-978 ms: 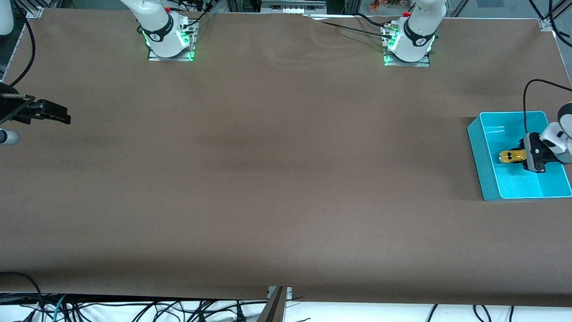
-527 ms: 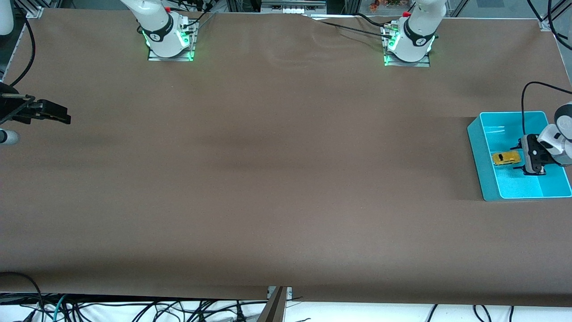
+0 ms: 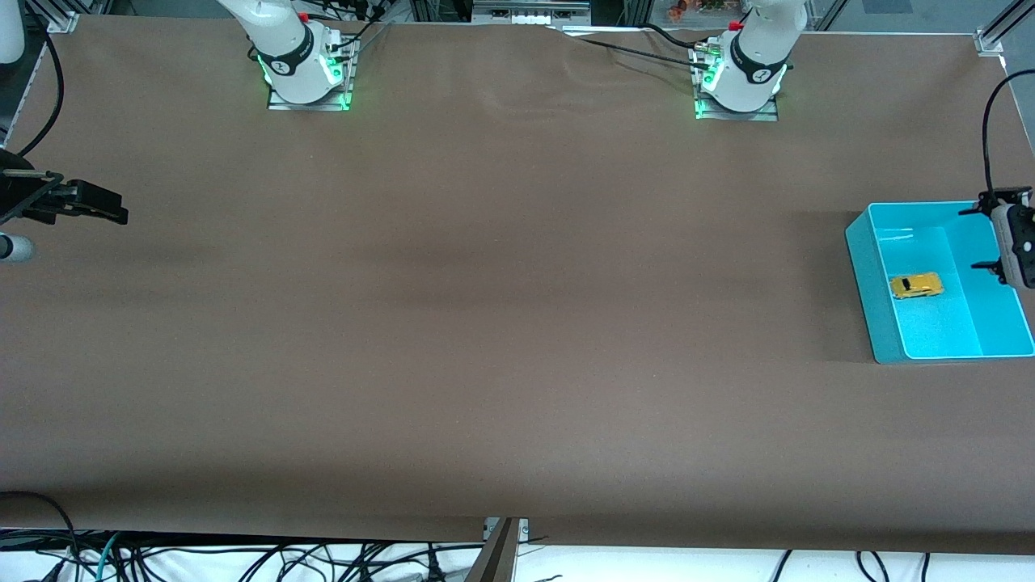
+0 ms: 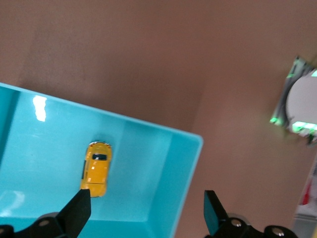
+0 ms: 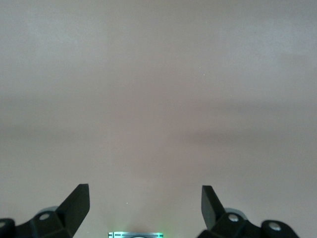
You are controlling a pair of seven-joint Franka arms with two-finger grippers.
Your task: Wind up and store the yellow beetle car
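The yellow beetle car [image 3: 916, 285] lies on its wheels inside the teal bin [image 3: 863, 267] at the left arm's end of the table; the left gripper [image 3: 996, 239] hangs over the bin's edge, fingers spread and empty; lifting straight up should avoid clipping the wall; the right gripper [image 3: 101, 204] waits spread over the right arm's end.

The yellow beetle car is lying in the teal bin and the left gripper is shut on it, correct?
Not quite. The yellow beetle car does lie in the teal bin, but the left gripper is open and apart from it, over the bin's edge. The front view and left wrist view show the car lying free.
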